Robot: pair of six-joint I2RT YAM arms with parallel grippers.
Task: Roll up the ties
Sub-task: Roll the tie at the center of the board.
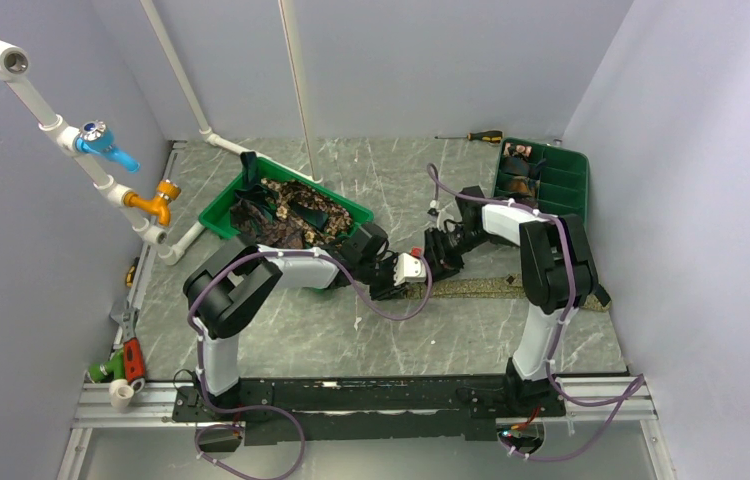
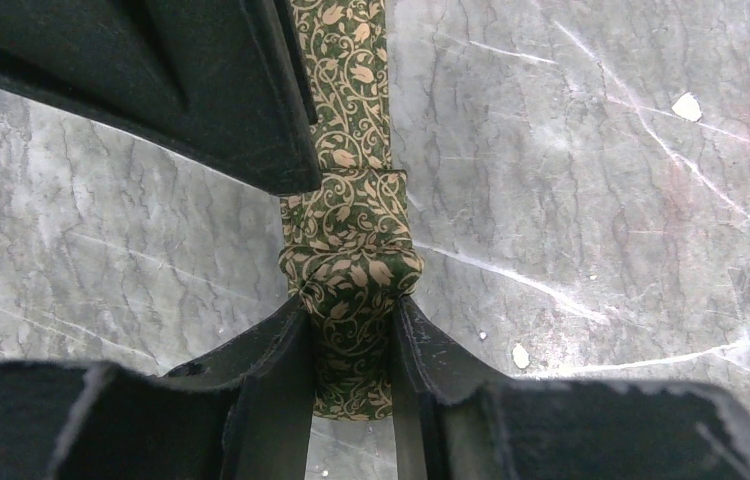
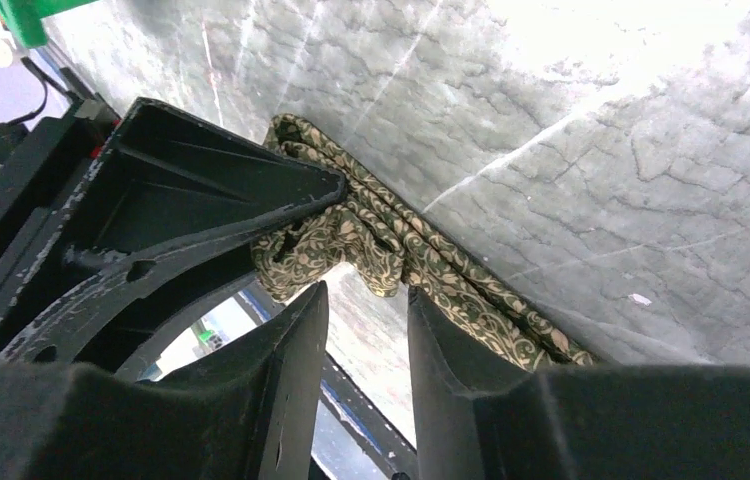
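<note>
Nearest, the left gripper is clamped on the small, partly rolled coil of an olive vine-patterned tie. Facing it, the right gripper has its jaws parted and holds nothing; the coil sits just past its tips. The tie's flat tail lies nearer than, and right of, the green plastic tray. Likely risk: held by one pinch alone, the loose coil could slacken and unroll.

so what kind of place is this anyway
Likely a robot test booth: plain walls box in a marble-look table, a left arm and right arm bolted at its near edge, plus white pipes and a green tray of ties.
</note>
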